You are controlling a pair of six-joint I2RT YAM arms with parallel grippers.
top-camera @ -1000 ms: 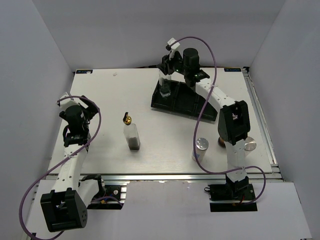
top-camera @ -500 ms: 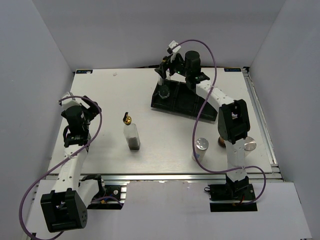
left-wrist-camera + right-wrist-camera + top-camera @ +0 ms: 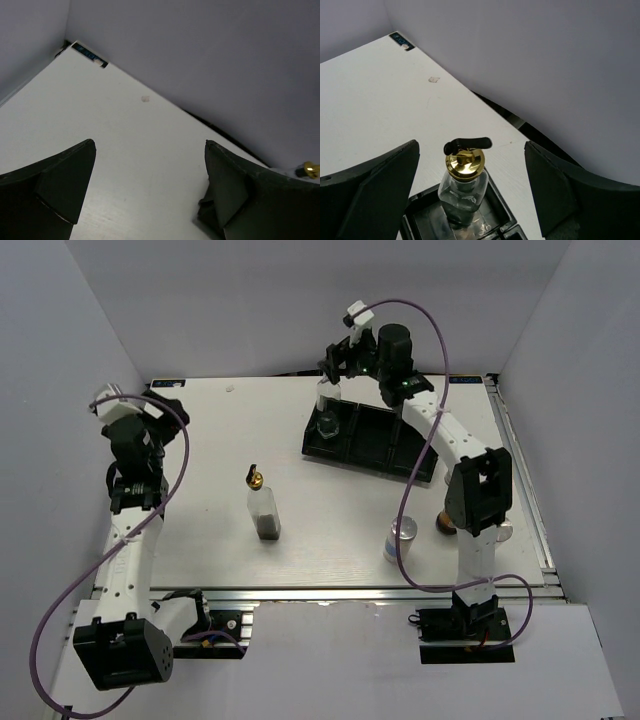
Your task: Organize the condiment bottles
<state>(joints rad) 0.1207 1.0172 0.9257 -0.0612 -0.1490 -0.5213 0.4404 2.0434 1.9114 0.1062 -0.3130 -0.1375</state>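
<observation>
Inside the left-end compartment of the black tray (image 3: 350, 461), toward the far edge of the surface (image 3: 220, 440): one tall glass bottle (image 3: 463, 186) with a gold spout, upright and standing free. Let go within the last second by the right claw (image 3: 336, 364), now spread wide and lifted straight above the spout, touching nothing. Means one of the condiment bottles delivered, and that claw free for another fetch. Nearer the middle of the surface, well apart from the tray: the second glass bottle (image 3: 264, 508), upright, not yet placed. Close to the near right edge, just beside the right arm: a silver-capped shaker (image 3: 401, 537), with something brownish behind the arm, too hidden to name. Over toward the far left corner: the left claw (image 3: 158, 410), also wide and empty, swung higher and farther back than a moment ago, above bare surface. Judging by the layout, most of the sorting yet to do; next, probably a reach for the shaker or the middle bottle.
</observation>
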